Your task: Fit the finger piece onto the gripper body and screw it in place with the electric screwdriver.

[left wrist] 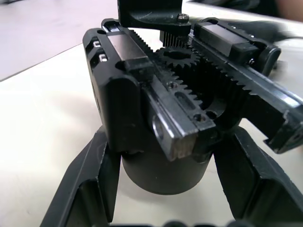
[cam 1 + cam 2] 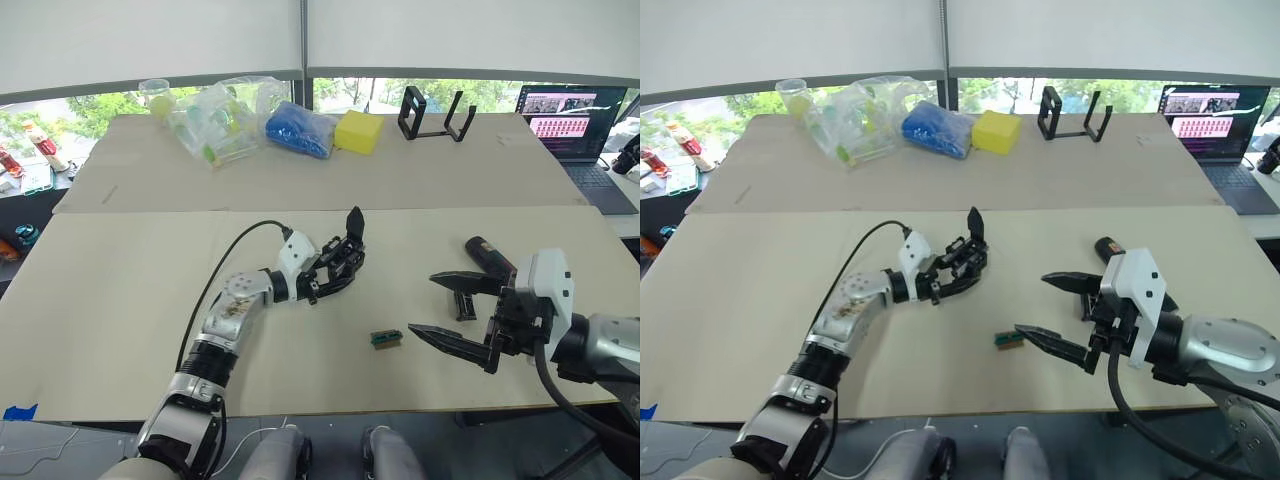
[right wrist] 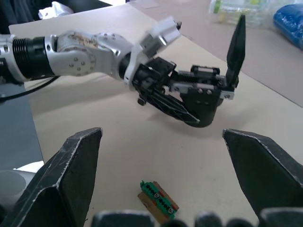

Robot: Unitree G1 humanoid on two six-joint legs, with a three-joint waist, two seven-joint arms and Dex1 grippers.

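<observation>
I am seeing the right gripper [image 2: 447, 310] hovering over the near right part of the table [image 2: 120, 300], its two black fingers spread wide apart and holding nothing. Just left of it, the tiny green-and-tan block [image 2: 386, 338] is lying flat on the table, apart from both grippers. Beyond the right gripper, a short black piece [image 2: 465, 303] is lying between its fingers as I look down, and I cannot tell whether it is the finger piece. The electric screwdriver [image 2: 488, 256] is resting on the table a little farther back on the right, partly hidden by the right wrist. Toward the middle of the table, the left gripper [image 3: 177, 111] is clamping the gripper body [image 3: 203, 97] at its round base, one finger on each side. The body is held just above the table with its single pointed finger standing upright. On the far table, a black open-frame stand [image 2: 432, 115], a yellow block [image 2: 358, 131], a blue bag [image 2: 298, 130] and clear plastic bags [image 2: 222, 118] are lined up, with a laptop [image 2: 578, 125] at far right
</observation>
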